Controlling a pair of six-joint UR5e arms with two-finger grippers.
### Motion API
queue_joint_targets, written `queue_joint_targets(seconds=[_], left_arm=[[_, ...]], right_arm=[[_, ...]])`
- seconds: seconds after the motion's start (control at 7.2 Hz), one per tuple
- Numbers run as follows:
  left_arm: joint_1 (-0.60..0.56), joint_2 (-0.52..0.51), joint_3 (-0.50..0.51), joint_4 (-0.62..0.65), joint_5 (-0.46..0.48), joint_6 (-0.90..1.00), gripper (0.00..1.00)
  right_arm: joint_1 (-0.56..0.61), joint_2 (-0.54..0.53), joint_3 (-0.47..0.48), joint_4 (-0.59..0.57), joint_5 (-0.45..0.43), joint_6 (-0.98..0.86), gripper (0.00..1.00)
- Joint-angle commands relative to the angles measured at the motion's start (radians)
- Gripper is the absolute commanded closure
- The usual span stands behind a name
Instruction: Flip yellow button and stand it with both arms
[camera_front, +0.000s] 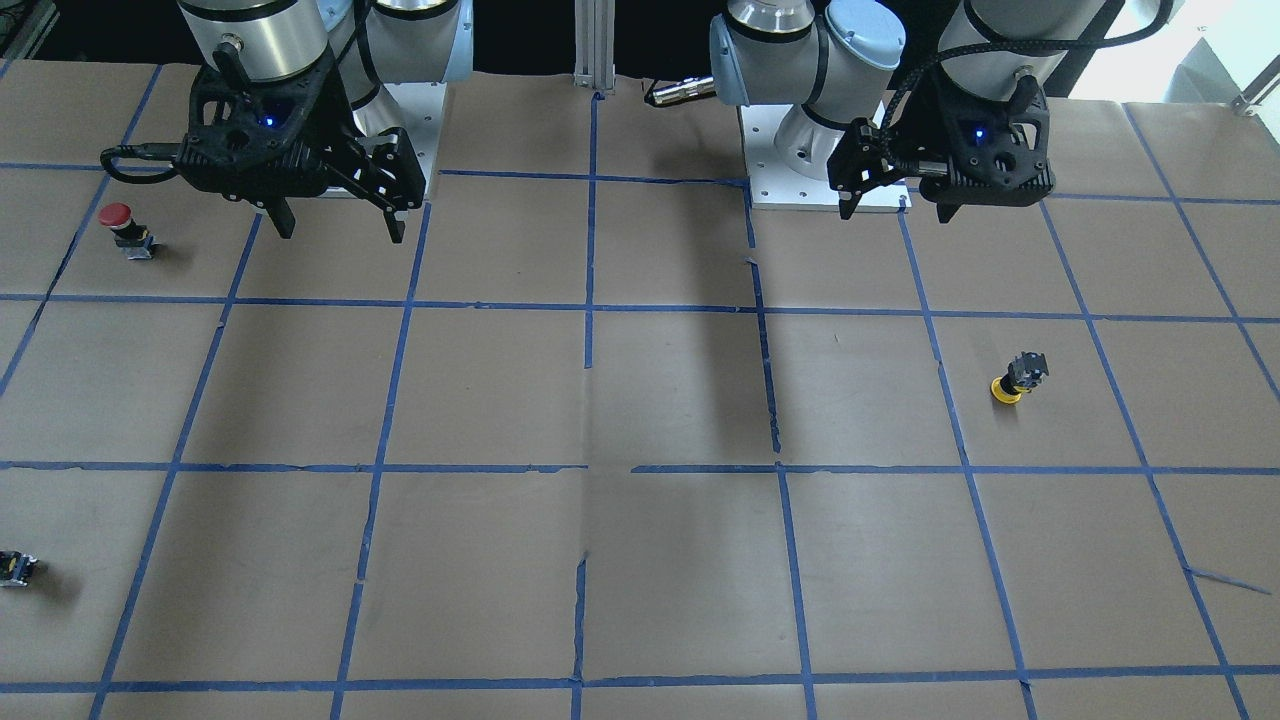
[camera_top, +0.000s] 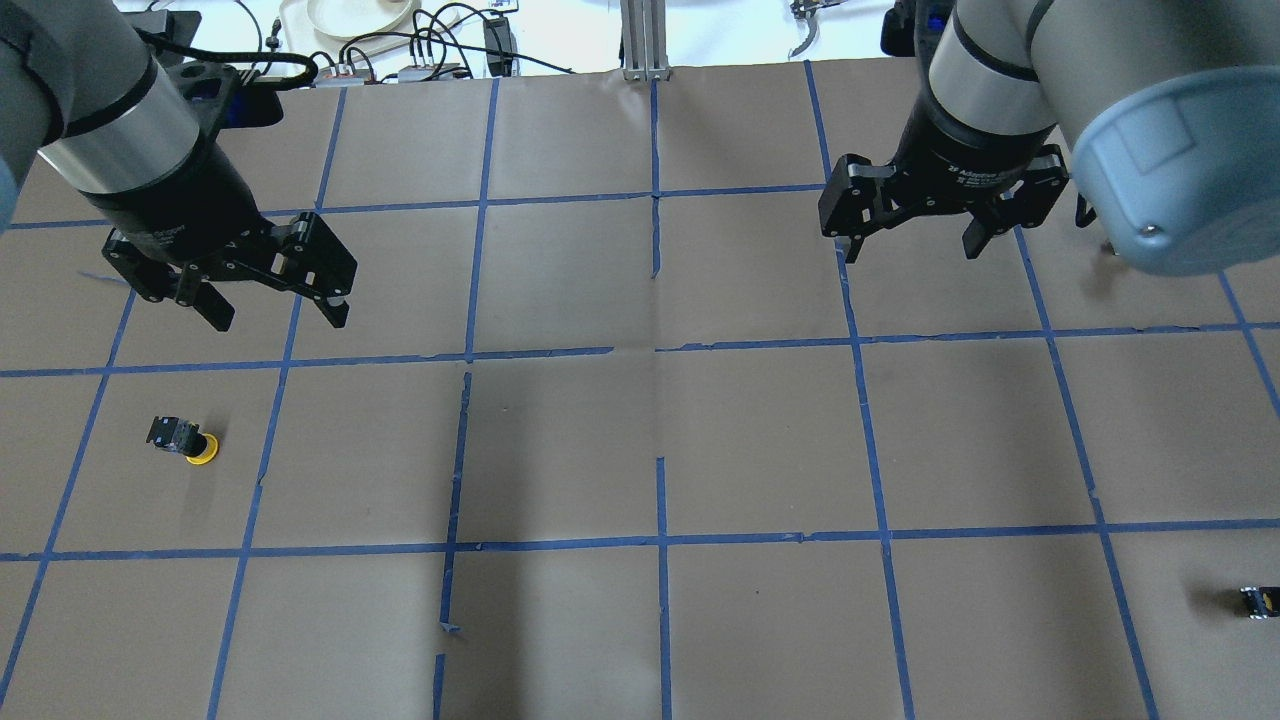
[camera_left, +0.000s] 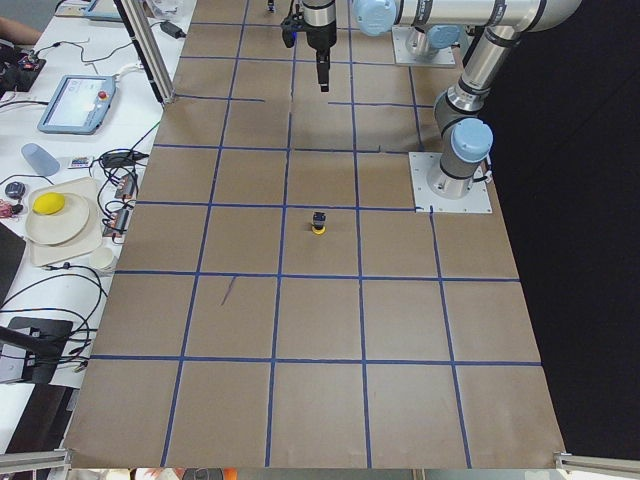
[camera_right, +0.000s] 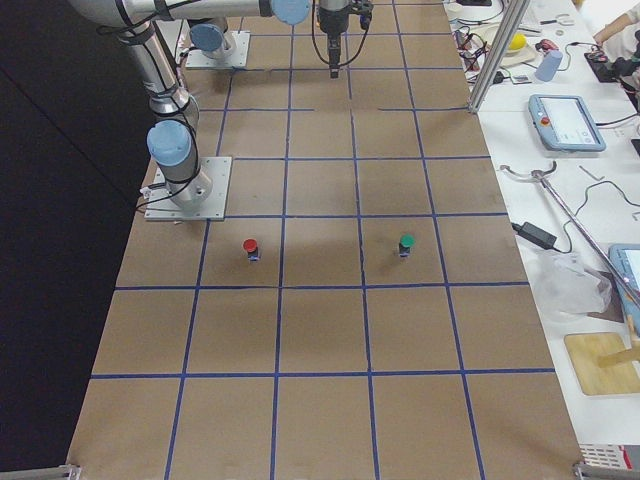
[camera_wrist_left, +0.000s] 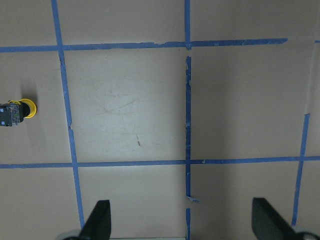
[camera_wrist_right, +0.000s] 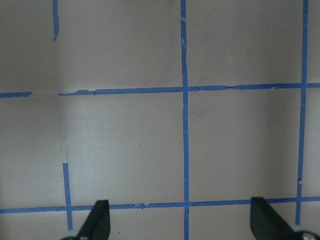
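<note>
The yellow button (camera_front: 1018, 378) sits alone on the brown paper on my left side. It seems to rest on its yellow cap with the black body up. It also shows in the overhead view (camera_top: 185, 442), the exterior left view (camera_left: 317, 223) and at the left edge of the left wrist view (camera_wrist_left: 17, 111). My left gripper (camera_top: 278, 315) hangs open and empty above the table, beyond the button and a little toward the table's middle; it also shows in the front-facing view (camera_front: 897, 210). My right gripper (camera_top: 908, 248) is open and empty, far from the button, and also shows in the front-facing view (camera_front: 340, 228).
A red-capped button (camera_front: 120, 225) stands on my right side near the right arm's base. A green-capped button (camera_right: 405, 243) stands two squares further out. Its black body with a yellow spot (camera_top: 1258, 602) shows at the overhead view's right edge. Blue tape lines grid the paper.
</note>
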Motion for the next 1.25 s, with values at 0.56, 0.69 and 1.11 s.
queue_joint_targets(seconds=[0.56,0.69,1.11], left_arm=[[-0.003,0.0,-0.005,0.001,-0.01,-0.007,0.0],[-0.003,0.007,-0.015,0.001,-0.004,-0.007,0.0],[0.012,-0.017,-0.046,0.084,0.003,0.043,0.0]], right_arm=[[0.0,0.0,0.0,0.0,0.0,-0.001,0.0],[0.0,0.0,0.0,0.0,0.0,-0.001,0.0],[0.0,0.0,0.0,0.0,0.0,-0.001,0.0]])
